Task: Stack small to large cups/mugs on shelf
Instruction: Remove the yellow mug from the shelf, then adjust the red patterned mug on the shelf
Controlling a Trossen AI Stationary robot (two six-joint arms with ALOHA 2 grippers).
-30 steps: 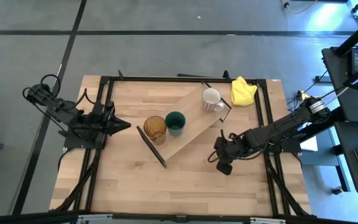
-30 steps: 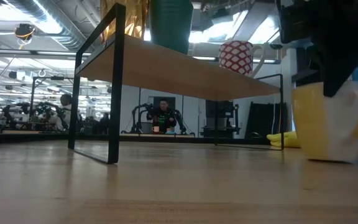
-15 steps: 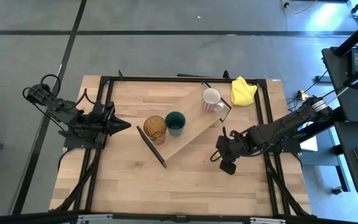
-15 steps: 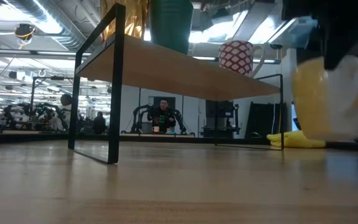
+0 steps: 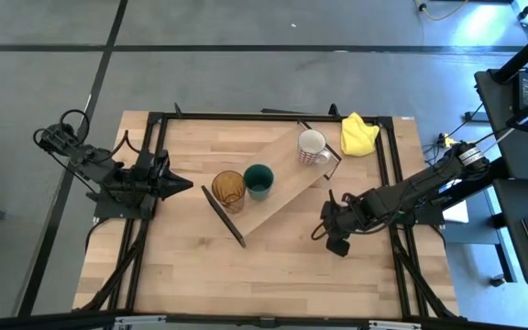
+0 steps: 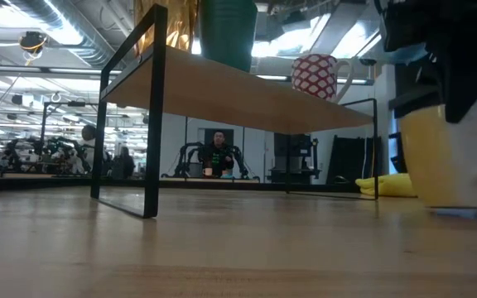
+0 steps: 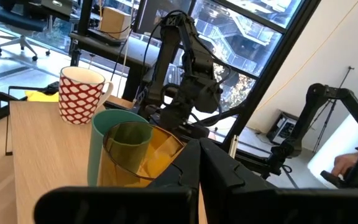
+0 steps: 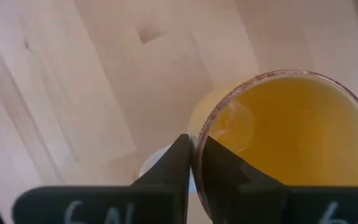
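The light-wood shelf (image 5: 282,197) stands aslant at mid table. On it stand the amber ribbed tumbler (image 5: 229,188), the dark teal cup (image 5: 258,181) and the white mug with red pattern (image 5: 313,145). My right gripper (image 5: 330,227) is shut on the orange mug (image 6: 450,161), right of the shelf's near end, low over the table. My left gripper (image 5: 180,183) waits shut at the table's left, pointing at the tumbler. My right gripper pinches the orange mug's rim (image 8: 213,118), one finger (image 8: 179,162) outside the wall and the other inside the hollow. The fingers come from above, pointing down. The mug stays upright with its mouth up. I cannot tell whether its base (image 6: 445,205) touches the table.
A yellow cloth (image 5: 358,133) lies at the table's far right, beside the white mug. Black frame rails (image 5: 388,174) run along the table's sides. Bare wood (image 5: 282,266) lies between the shelf and the near edge. A person (image 6: 216,153) shows in the room behind.
My right gripper has raised the orange mug clear of the table, then lowered it again to just about table height, a little farther toward the table's right. The mug has stayed upright in the shut fingers.
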